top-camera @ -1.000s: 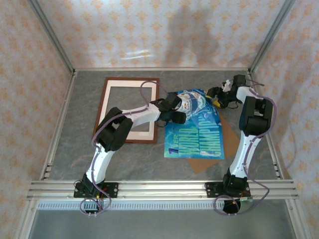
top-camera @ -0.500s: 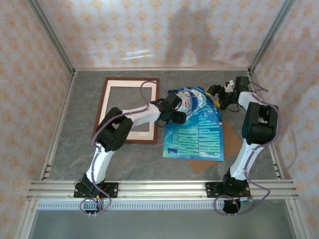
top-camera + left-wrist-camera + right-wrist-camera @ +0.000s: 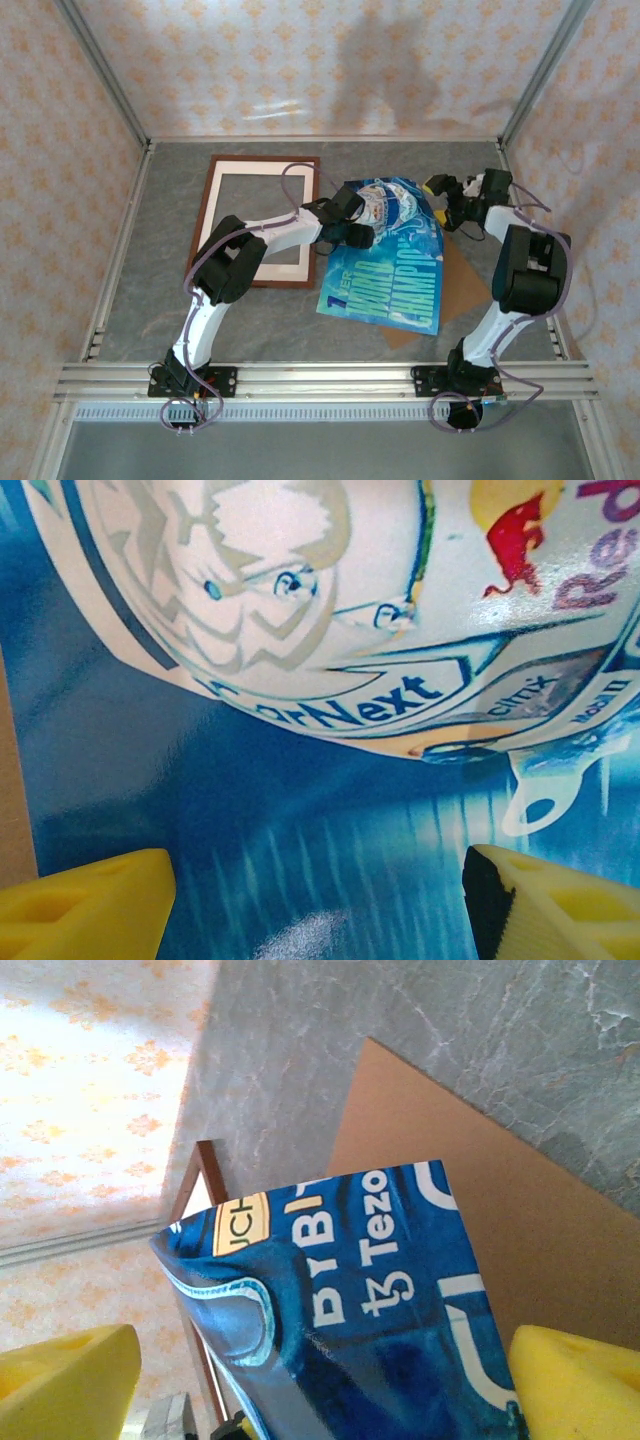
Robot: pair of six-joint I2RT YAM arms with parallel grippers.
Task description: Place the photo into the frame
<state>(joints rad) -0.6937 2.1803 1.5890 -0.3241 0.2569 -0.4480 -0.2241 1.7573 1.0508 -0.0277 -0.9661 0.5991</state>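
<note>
About to grip the far-right corner of the glossy blue-and-teal rectangular photo (image 3: pixel 385 255): right pincer (image 3: pixel 440 198) spread wide and drawn back rightward, yellow fingers (image 3: pixel 60 1380) well apart either side of the raised corner, pinching nothing. Probably leaves steering of the sheet to the right pincer; left pincer (image 3: pixel 352 222) still, likewise spread, fingertips (image 3: pixel 90 900) low over the print's far-left part; contact impossible to tell. Compared with a second ago, photo swung round, near-left corner now closer to the thin dark reddish-brown wooden frame (image 3: pixel 202 220) on the left. Lies outside that frame on the grey table (image 3: pixel 150 290), partly over a flat brown backing board (image 3: pixel 462 275). Insertion not yet done.
</note>
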